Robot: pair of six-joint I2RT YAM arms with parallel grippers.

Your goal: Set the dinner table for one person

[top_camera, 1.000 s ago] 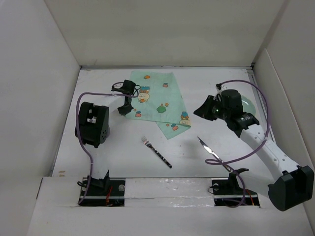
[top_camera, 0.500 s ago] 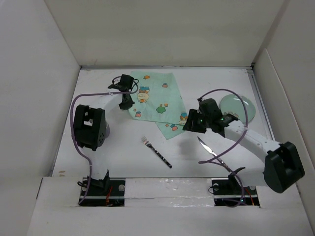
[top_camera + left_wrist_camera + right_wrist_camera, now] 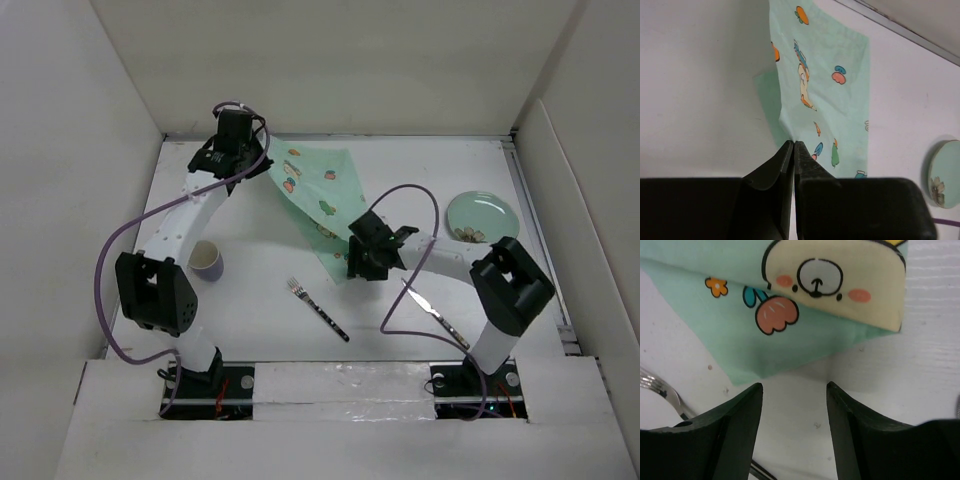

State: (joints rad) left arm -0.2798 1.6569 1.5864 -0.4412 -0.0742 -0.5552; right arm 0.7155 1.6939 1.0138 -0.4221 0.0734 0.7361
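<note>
Right fingers (image 3: 725,440) apart above dinner table (image 3: 930,340)

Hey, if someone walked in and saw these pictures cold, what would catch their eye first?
The mint-green cartoon placemat, raised along one side in a fold across the middle of the white table: the left claw is shut on its far-left edge, and the right claw sits open at its near corner. After that, the pale green plate at the right, and the fork and knife lying nearer the front.
</note>
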